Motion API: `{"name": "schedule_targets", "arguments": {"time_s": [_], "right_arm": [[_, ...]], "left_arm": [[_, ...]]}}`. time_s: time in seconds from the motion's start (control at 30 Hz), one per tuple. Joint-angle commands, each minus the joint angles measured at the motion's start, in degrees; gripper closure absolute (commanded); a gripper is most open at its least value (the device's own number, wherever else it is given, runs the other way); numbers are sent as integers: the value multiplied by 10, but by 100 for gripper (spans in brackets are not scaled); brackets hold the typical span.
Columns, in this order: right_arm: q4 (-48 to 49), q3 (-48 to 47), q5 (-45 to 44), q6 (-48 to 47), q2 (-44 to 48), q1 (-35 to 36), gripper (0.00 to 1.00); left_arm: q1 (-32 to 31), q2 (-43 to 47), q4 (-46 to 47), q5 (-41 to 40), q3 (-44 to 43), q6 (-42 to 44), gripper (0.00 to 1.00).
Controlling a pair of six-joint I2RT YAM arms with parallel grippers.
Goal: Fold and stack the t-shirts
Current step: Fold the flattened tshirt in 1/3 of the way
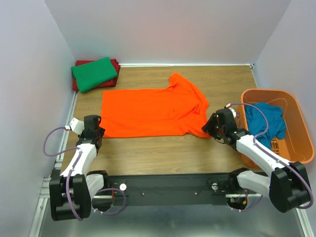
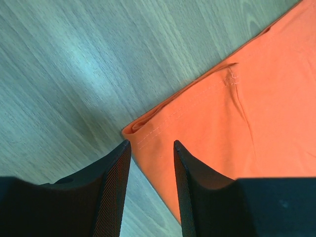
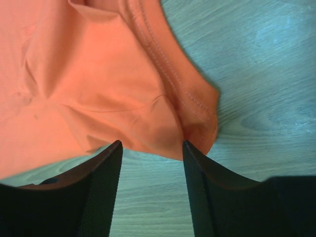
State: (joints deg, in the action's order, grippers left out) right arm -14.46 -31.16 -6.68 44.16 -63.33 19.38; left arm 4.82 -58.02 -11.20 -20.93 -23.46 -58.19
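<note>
A bright orange t-shirt (image 1: 148, 111) lies folded in half lengthwise on the wooden table, one sleeve folded up at the back right. My left gripper (image 1: 97, 132) is open at its near left hem corner (image 2: 133, 127), fingers (image 2: 116, 173) straddling the edge. My right gripper (image 1: 211, 129) is open at the near right collar end, cloth just past the fingertips. A folded green t-shirt (image 1: 95, 73) lies on a folded dark red one (image 1: 115, 64) at the back left. A teal blue t-shirt (image 1: 264, 121) sits crumpled in the basket.
A rigid orange plastic basket (image 1: 298, 123) stands at the right edge of the table. White walls close in the back and both sides. The arm bases and a black rail run along the near edge.
</note>
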Motion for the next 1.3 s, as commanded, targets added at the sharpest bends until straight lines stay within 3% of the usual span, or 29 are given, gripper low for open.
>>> {"name": "schedule_targets", "arguments": {"time_s": [0.0, 0.1, 0.3, 0.37, 0.4, 0.43, 0.83, 0.9, 1.07, 1.2, 1.27], "right_arm": [[-12, -9, -41, 0, -22, -5, 44], [-14, -22, -45, -9, -47, -5, 50], [-13, -22, -46, -14, -61, -5, 51], [-13, -30, -44, -16, -71, -4, 58], [-13, -34, -45, -23, -79, -4, 68], [-13, -39, -47, -27, -82, -4, 71], [-26, -104, -67, -107, -117, -5, 74], [-35, -117, -73, -122, -126, -5, 74], [-54, -135, -74, -130, -132, -5, 74], [-54, -108, -69, -123, -103, -5, 51], [-54, -97, -63, -118, -87, -4, 50]], "left_arm": [[4, -24, 18, 6, -6, 2, 52], [4, -35, 19, 6, -9, 3, 52], [4, -35, 21, 5, -4, -3, 52], [4, -38, 21, 5, -4, -6, 52], [4, -44, 22, 5, -4, -7, 52], [4, -46, 21, 6, -4, -9, 52], [4, -110, 29, -17, -37, -23, 54], [4, -115, 29, -26, -40, -23, 59], [4, -124, 24, -28, -48, -24, 73], [4, -123, 24, -27, -48, -24, 82], [4, -122, 23, -26, -48, -23, 87]]}}
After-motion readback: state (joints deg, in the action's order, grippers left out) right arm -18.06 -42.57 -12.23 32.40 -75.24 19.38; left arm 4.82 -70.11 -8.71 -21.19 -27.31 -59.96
